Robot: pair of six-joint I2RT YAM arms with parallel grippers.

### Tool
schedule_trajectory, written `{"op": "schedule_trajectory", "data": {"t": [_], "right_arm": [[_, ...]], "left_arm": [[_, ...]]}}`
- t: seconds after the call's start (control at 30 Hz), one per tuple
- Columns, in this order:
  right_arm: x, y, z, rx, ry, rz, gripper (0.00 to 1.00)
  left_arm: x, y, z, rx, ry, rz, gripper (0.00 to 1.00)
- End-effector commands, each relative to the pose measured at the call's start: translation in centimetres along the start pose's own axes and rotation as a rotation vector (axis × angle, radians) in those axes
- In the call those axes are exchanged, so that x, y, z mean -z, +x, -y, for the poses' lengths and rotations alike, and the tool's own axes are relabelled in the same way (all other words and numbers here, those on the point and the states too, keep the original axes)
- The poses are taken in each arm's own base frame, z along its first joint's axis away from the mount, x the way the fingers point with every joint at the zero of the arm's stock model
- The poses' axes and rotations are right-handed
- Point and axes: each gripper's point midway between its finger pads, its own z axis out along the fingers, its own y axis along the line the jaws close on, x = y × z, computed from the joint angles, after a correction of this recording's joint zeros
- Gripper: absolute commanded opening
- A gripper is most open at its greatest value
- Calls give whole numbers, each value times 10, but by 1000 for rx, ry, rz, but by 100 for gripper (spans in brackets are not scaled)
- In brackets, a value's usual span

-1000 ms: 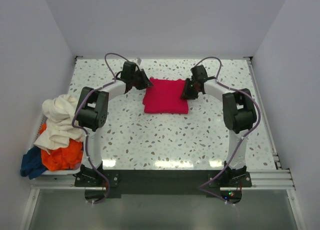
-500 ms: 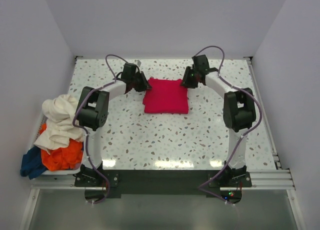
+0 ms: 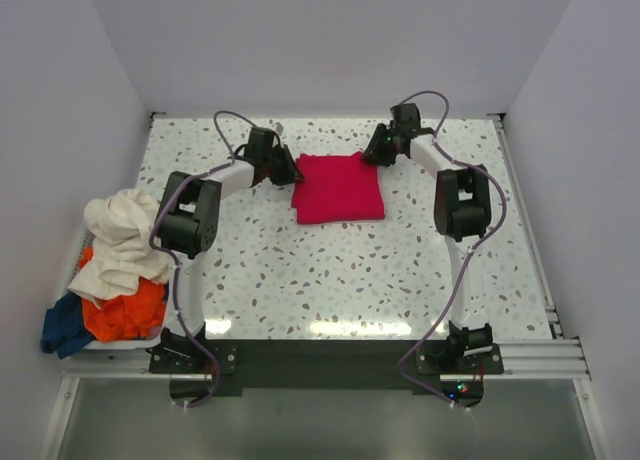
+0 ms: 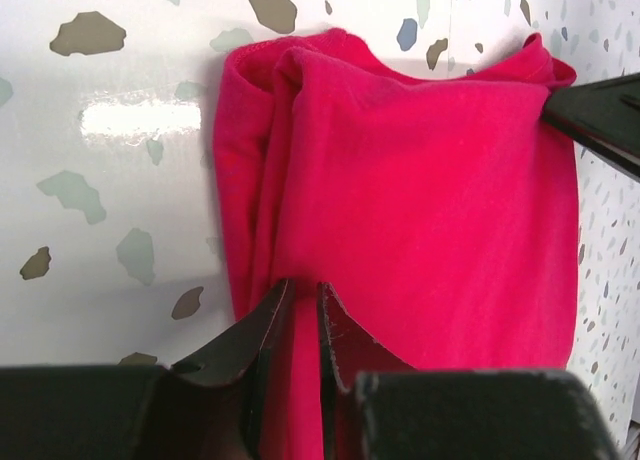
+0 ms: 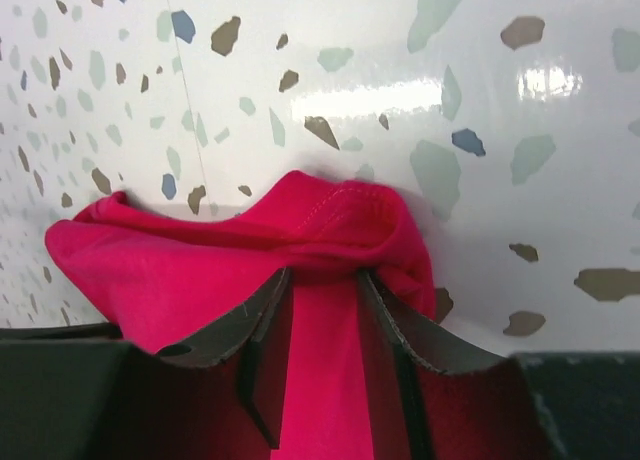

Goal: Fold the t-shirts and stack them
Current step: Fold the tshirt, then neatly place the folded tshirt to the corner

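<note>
The crimson red t-shirt (image 3: 338, 187) lies folded into a small rectangle at the back middle of the table. My left gripper (image 3: 291, 170) is at its left edge, jaws nearly closed on a fold of the red cloth (image 4: 420, 200) in the left wrist view (image 4: 303, 288). My right gripper (image 3: 377, 155) is at the shirt's far right corner, and its jaws (image 5: 322, 272) are slightly open over a bunched red fold (image 5: 200, 270). The cream white shirt (image 3: 120, 235), the orange shirt (image 3: 128, 315) and the dark blue shirt (image 3: 63, 327) lie heaped at the table's left edge.
The speckled white table (image 3: 330, 270) is walled in by white panels on the left, back and right. The right gripper's black finger (image 4: 600, 120) shows at the right edge of the left wrist view. A metal rail (image 3: 520, 355) runs along the near edge.
My right gripper has moved toward the back wall along the shirt's right side. The red shirt has shifted slightly right and turned a little. My left gripper has barely moved.
</note>
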Motion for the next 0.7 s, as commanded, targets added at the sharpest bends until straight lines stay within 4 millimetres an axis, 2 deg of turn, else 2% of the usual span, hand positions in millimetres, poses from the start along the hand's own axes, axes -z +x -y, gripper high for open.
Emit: {"op": "schedule_trajectory", "data": {"t": [0.0, 0.17, 0.23, 0.27, 0.33, 0.37, 0.4, 0.5, 0.67], "right_arm": [[2, -12, -6, -13, -25, -2, 37], [37, -31, -28, 36, -67, 62, 49], [49, -31, -27, 48, -59, 73, 52], [63, -36, -34, 65, -67, 95, 54], [74, -37, -29, 74, -49, 109, 56], [76, -29, -23, 85, -30, 91, 58], [85, -30, -25, 97, -26, 102, 58], [89, -17, -9, 121, 27, 76, 59], [74, 14, 14, 141, 61, -27, 59]], "left_arm": [[3, -16, 11, -42, 33, 29, 20], [8, -22, 18, -56, 50, 44, 25], [10, -25, 21, -59, 61, 52, 29], [12, -27, 25, -64, 69, 59, 31], [15, -30, 30, -68, 85, 66, 34], [17, -34, 34, -72, 98, 76, 38], [19, -35, 39, -74, 115, 78, 40], [23, -41, 50, -81, 150, 83, 43], [33, -52, 67, -94, 196, 97, 45]]}}
